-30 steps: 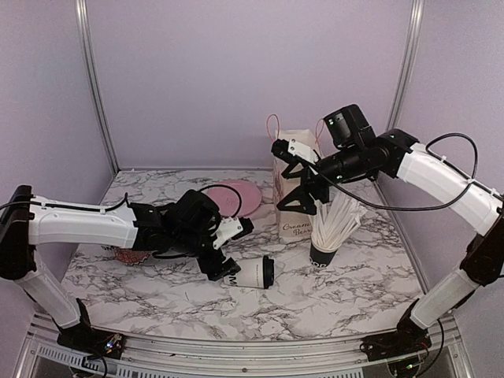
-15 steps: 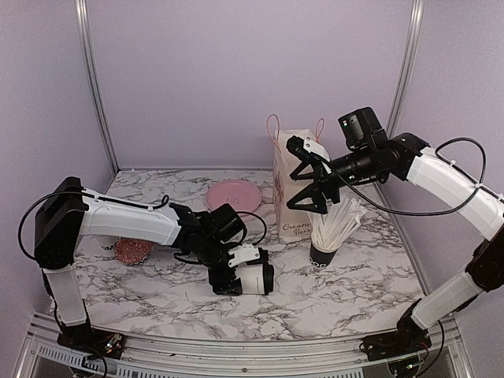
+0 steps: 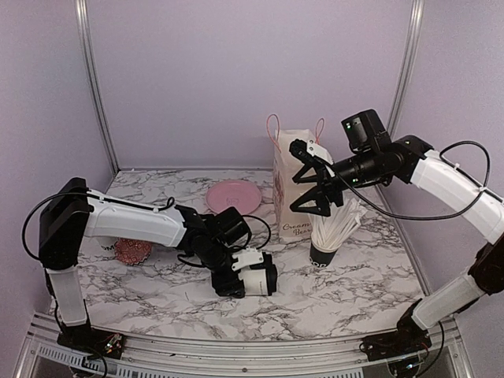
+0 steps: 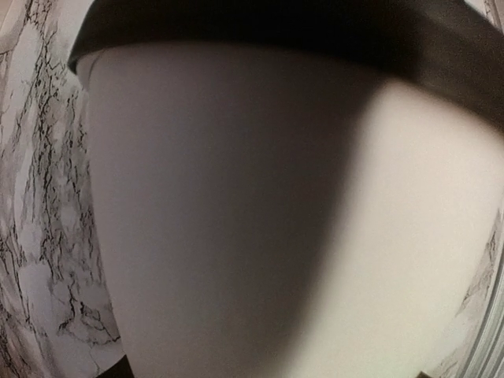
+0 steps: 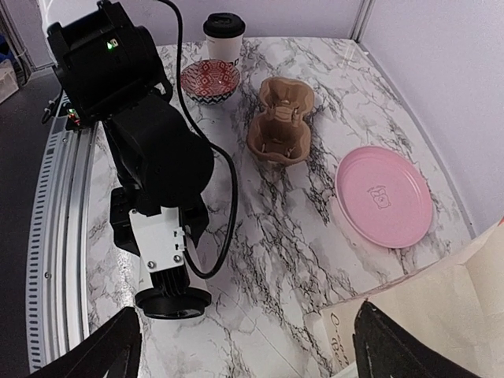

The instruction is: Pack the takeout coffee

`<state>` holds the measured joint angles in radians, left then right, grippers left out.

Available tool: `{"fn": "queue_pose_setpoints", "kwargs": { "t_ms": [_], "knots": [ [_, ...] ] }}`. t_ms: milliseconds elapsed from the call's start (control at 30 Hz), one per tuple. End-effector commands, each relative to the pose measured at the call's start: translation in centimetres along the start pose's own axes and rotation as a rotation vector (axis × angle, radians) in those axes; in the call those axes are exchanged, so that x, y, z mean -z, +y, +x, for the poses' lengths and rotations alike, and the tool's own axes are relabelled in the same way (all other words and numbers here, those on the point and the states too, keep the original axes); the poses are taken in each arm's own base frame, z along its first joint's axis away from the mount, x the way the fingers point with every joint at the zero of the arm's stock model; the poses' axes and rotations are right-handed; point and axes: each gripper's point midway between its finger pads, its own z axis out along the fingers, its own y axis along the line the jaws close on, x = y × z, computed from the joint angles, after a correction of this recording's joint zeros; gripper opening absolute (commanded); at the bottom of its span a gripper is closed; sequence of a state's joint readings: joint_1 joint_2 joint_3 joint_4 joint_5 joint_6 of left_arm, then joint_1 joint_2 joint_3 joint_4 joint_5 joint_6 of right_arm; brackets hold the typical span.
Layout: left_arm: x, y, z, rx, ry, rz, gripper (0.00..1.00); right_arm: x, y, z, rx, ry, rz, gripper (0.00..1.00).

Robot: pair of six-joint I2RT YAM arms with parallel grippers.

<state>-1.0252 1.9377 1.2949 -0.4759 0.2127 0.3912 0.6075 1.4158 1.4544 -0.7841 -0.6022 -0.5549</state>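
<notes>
A takeout cup (image 3: 253,281) is found lying on its side on the table (image 3: 354,291), right at the left pincer (image 3: 241,276), whose fingers are seen on either side of its wall. The cup's long axis runs flat along the table and across the line on which that pincer closes. Its black lid (image 3: 271,277) is on the end turned away from the left arm's elbow.

In the left wrist view only the white wall and the lid's rim are shown, so it cannot be told whether the fingers are pressed onto the cup or merely set about it. The left arm is judged by far the nearer.

The right pincer (image 3: 298,185) is held spread and empty, high over the table near the top of the paper bag (image 3: 290,228), with the straw cup (image 3: 325,240) below it. The bag stands beyond the cup's lid end, well apart from the left pincer, and only bare marble is seen between them.

A second cup (image 5: 224,35) is seen upright far behind the left pincer, past the red bowl (image 5: 210,80) and the pulp carrier (image 5: 279,122). The marble is flat and probably slick, so rolling is to be expected under a loose grip.
</notes>
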Motion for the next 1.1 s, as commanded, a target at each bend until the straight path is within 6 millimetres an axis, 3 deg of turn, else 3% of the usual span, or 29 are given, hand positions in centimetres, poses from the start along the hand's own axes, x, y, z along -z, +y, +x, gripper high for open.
{"fn": "queue_pose_setpoints", "kwargs": {
  "t_ms": [0,167,300,400,667,800,933,1067],
  "knots": [
    [5.2,-1.7,-2.7,0.005,-0.163,0.005,0.66,0.7,0.1,0.1,0.013,0.017,0.028,0.90],
    [10.8,-1.8,-6.0,0.033,-0.447,-0.065,0.66,0.9,-0.5,-0.8,0.012,0.010,0.045,0.90],
    [14.8,-1.4,-8.0,0.044,-0.676,-0.143,0.68,-0.1,0.5,-1.6,-0.026,-0.027,-0.061,0.90],
    [16.6,-1.1,-8.9,0.050,-0.769,-0.171,0.68,-1.4,1.5,-1.8,-0.073,-0.032,-0.163,0.90],
    [16.8,-1.0,-9.4,0.053,-0.775,-0.165,0.68,-2.9,5.7,-3.3,-0.025,-0.047,-0.323,0.92],
    [16.5,-1.2,-9.0,0.048,-0.760,-0.163,0.67,-2.3,5.2,-3.6,-0.020,-0.050,-0.289,0.92],
    [16.7,-1.1,-8.8,0.052,-0.763,-0.173,0.67,0.1,3.5,-4.1,-0.023,-0.096,-0.248,0.92],
    [16.8,-1.0,-9.0,0.059,-0.771,-0.172,0.67,0.8,6.1,-3.6,0.014,-0.123,-0.347,0.92]
  ]
}}
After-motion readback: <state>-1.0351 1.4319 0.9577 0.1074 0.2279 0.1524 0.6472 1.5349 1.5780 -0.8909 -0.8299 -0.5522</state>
